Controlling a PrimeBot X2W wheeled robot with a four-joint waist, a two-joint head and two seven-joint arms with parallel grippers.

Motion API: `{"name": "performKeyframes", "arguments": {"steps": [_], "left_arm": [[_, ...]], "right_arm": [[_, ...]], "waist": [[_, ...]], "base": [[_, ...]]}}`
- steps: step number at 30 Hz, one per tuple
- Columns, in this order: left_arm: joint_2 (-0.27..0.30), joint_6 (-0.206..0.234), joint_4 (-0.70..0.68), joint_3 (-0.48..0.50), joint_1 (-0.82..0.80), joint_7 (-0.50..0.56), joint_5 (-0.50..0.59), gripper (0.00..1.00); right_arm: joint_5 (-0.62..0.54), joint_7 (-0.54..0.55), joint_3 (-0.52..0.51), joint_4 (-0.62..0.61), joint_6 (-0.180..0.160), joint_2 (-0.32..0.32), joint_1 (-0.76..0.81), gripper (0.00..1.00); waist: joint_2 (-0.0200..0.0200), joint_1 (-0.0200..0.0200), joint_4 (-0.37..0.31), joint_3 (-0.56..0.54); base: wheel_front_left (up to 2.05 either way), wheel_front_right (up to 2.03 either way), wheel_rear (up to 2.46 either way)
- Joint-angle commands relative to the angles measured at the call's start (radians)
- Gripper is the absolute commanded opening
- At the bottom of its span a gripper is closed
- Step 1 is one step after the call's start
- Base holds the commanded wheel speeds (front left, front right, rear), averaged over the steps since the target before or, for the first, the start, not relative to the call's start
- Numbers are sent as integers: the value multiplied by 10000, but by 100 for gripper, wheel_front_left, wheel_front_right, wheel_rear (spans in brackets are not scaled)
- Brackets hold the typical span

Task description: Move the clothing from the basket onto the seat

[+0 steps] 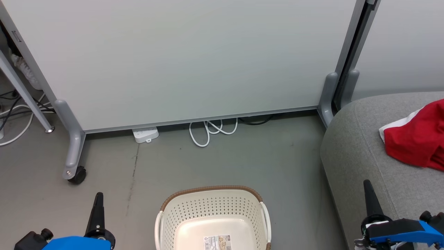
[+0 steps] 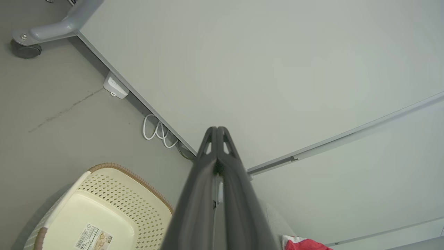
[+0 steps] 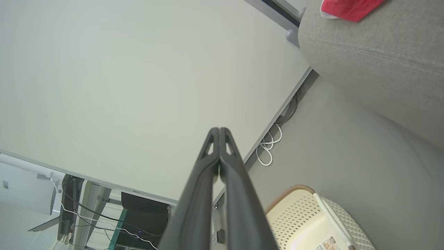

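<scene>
The cream basket (image 1: 212, 215) stands on the floor at the bottom centre, with just a label sticker (image 1: 217, 242) on its bottom; it is also in the wrist views (image 2: 104, 215) (image 3: 312, 222). Red clothing (image 1: 418, 139) with a white edge lies on the grey seat (image 1: 360, 156) at the right, also seen as clothing (image 2: 301, 244) and clothing (image 3: 348, 7). My left gripper (image 1: 99, 196) rises at the lower left, shut and holding nothing (image 2: 217, 129). My right gripper (image 1: 367, 184) stands shut at the lower right over the seat's front edge (image 3: 220, 129).
A pale wheeled partition (image 1: 180, 59) stands behind the basket, its grey leg and castor (image 1: 74, 173) at the left. A white power strip (image 1: 145, 134) and coiled white cable (image 1: 211, 131) lie at its foot. Cables and a table leg (image 1: 20, 90) are at the far left.
</scene>
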Motion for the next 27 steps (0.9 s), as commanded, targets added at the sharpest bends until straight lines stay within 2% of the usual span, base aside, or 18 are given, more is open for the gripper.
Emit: {"name": "performKeyframes", "arguments": {"steps": [1,27], "left_arm": [[51,-77,-135,102,-252,61,-226,0],[63,-184,-207,422,-399,703,-2677,0]], "right_arm": [[256,67,-46,-129,-8,5,-250,0],[2830,721,-188,-165,-11,21,-492,0]], "waist": [[0,-1,-5,4],[0,-1,-157,115]], "base": [[0,0,0],[0,0,0]]}}
